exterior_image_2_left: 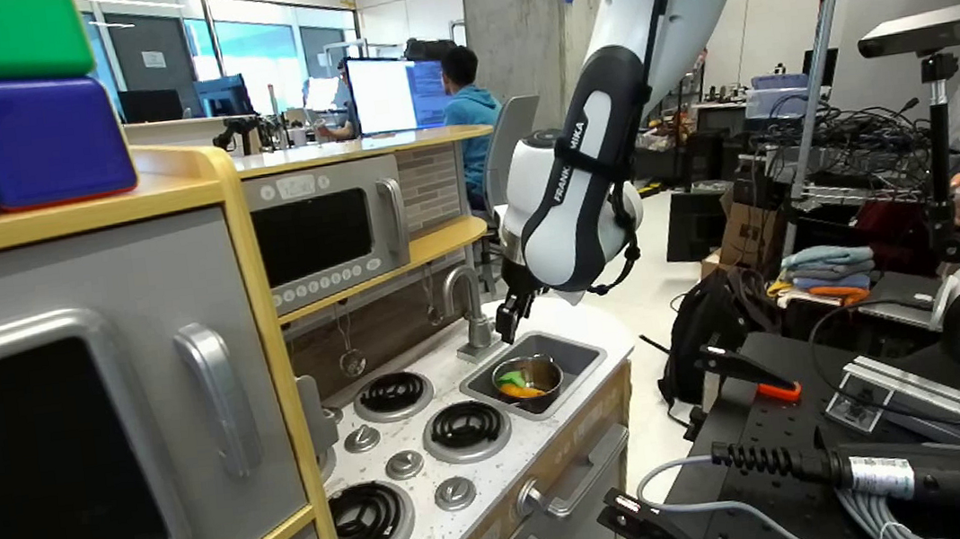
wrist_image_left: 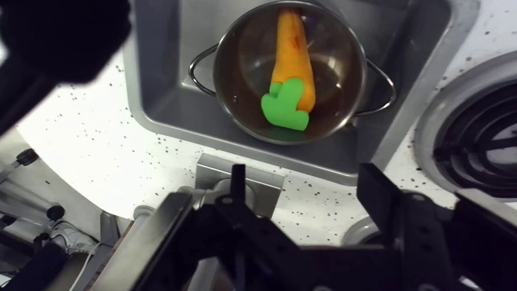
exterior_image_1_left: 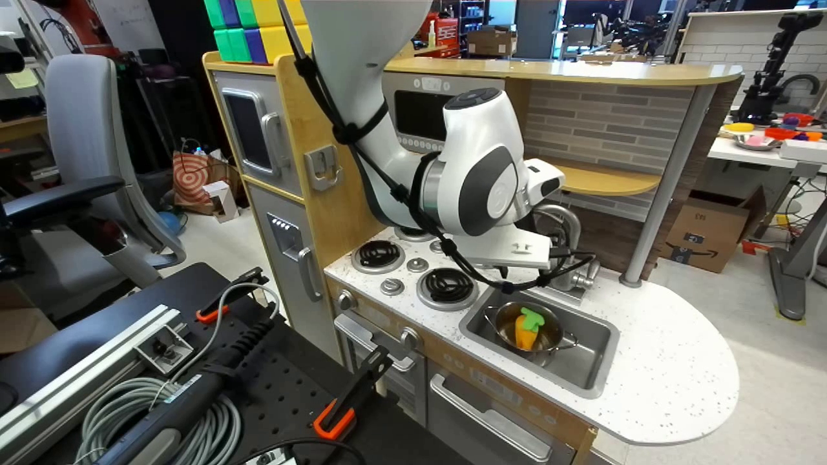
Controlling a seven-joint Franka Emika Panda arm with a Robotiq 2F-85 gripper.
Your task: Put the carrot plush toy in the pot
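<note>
In an exterior view, right of the curved silver tap, our black two-finger gripper is spread wide and empty, so we should lift gently, leaving the soft orange-and-green carrot toy inside the round silver metal pot.

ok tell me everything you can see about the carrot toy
The carrot plush toy has a smooth, tapering orange-yellow body with a darker mark and a bright green top of rounded lobes; it looks soft. It sits inside the silver pot, green end toward the faucet. Whether it lies flat or tilts is hard to tell. Only the pot touches it; the open pincer is apart.
</note>
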